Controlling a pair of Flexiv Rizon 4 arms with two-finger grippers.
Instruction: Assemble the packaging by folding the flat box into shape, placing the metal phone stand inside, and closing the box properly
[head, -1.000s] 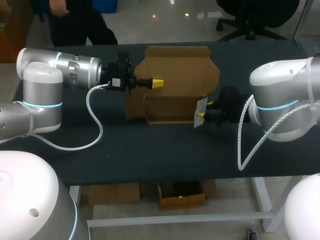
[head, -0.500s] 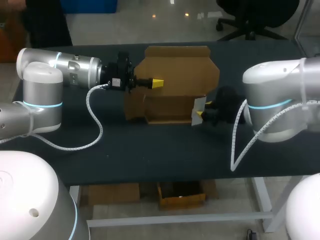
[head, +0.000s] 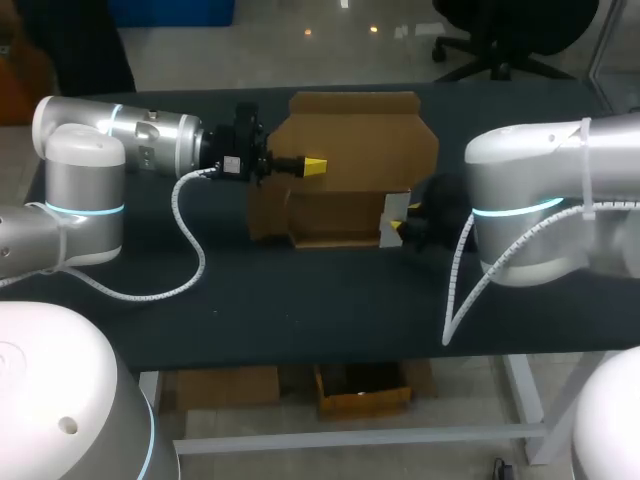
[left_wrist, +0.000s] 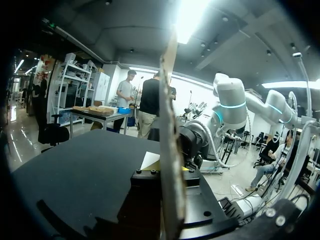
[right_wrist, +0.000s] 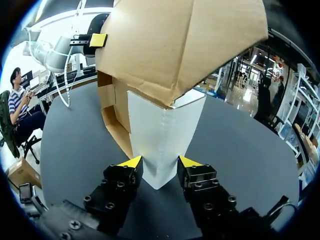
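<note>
A brown cardboard box (head: 350, 150) lies partly folded in the middle of the dark table (head: 300, 300), its big flap spread toward the far edge. My left gripper (head: 315, 166) is shut on an upright panel (left_wrist: 170, 125) of the box, seen edge-on in the left wrist view. My right gripper (head: 400, 222) is at the box's right open end, part open around the box's white end flap (right_wrist: 162, 140). Both yellow fingertips (right_wrist: 131, 161) are at the white flap's sides. A cardboard flap (right_wrist: 175, 45) hangs over the white end flap. The inside of the box is partly visible.
The right arm's silver body (head: 540, 200) hangs over the table's right side, with its white cable (head: 460, 290) looping down. The left arm's cable (head: 185, 250) trails across the table at the left.
My right arm has moved left, folding the box's white end flap inward, and its fingers have drawn in slightly. The left arm and the box have stayed put.
</note>
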